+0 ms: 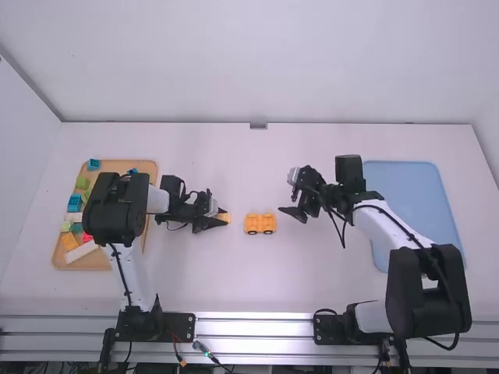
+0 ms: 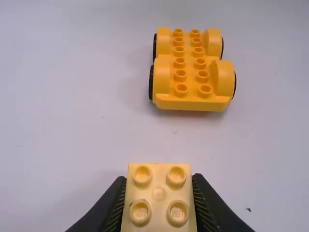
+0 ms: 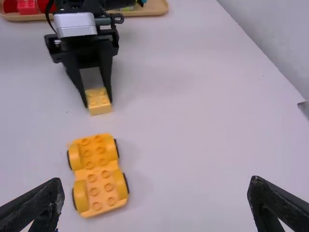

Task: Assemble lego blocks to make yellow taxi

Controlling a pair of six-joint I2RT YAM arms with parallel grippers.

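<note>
My left gripper (image 1: pixel 221 217) is left of the yellow car base (image 1: pixel 260 224), shut on a light yellow block (image 1: pixel 224 217). In the left wrist view, my left gripper (image 2: pixel 159 193) holds the studded block (image 2: pixel 159 194) from both sides, with the car base (image 2: pixel 192 72) apart from it. To the right of the car base, my right gripper (image 1: pixel 292 212) stands open. In the right wrist view, my right gripper (image 3: pixel 157 193) has a wide gap between its fingers and nothing in it; the car base (image 3: pixel 99 174) lies wheels down beside its left finger.
A wooden tray (image 1: pixel 146 165) with several colourful blocks sits at the left, partly under the left arm. A blue tray (image 1: pixel 401 173) lies at the right, partly behind the right arm. The wall (image 1: pixel 257 62) rises beyond the table's far edge.
</note>
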